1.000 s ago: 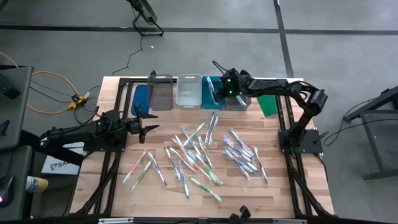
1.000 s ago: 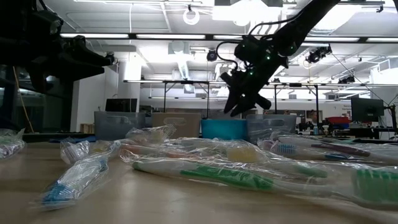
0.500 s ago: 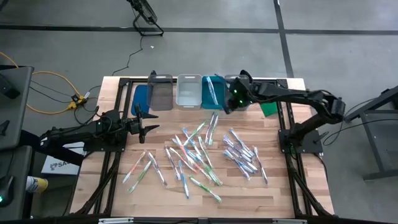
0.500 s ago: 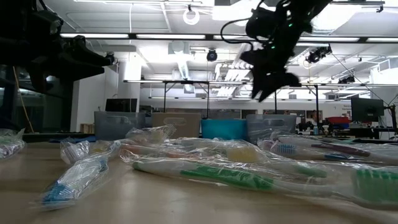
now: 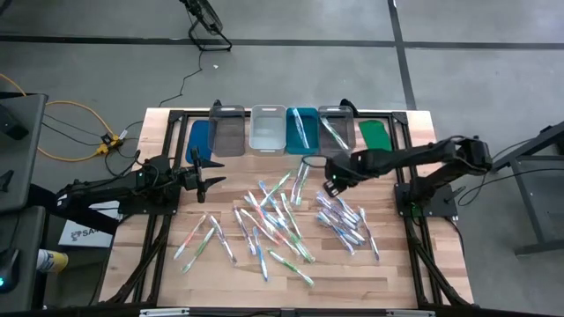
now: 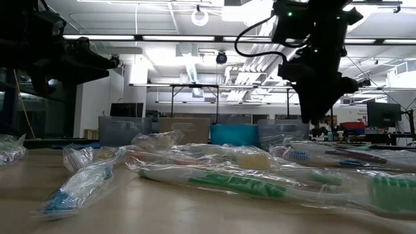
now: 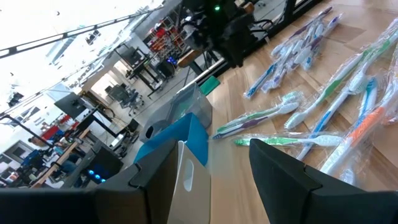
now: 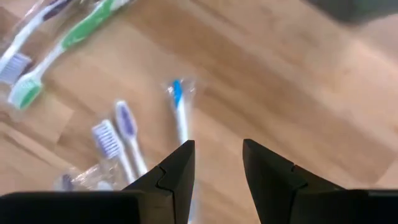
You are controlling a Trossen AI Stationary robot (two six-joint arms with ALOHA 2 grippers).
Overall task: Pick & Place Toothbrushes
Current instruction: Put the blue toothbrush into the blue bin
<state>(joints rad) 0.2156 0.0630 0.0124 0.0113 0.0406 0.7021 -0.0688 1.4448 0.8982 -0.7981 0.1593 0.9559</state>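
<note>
Two of my fingers stand apart with nothing between them: my right gripper [image 8: 214, 171] is empty and hangs over bare wood at the far right edge of the toothbrushes [image 5: 282, 211]. In my wrist view a blue-headed brush [image 8: 180, 115] lies just ahead of the gap, with two purple-headed ones just beside it. Seen from above, my right gripper [image 5: 332, 182] sits near the pile's back right corner, between the scattered brushes and the row of bins [image 5: 269, 130] along the far edge.

I judge this to be the start of another pick: a few brushes already lie in the teal bin [image 5: 302, 129] and the grey bin [image 5: 335, 130], while dozens remain spread across the middle of the table [image 5: 397, 264]. The next move calls for lowering onto one brush, lining my fingers across its handle, and closing on that one alone; the clear wrappers overlap, so I could catch a neighbour.

My right arm reaches in from its base at the right side, stretched low and long toward the centre, wrist bent down. My left gripper [image 5: 210, 176] waits at the left edge of the table, fingers spread and holding nothing, aimed toward the pile.
</note>
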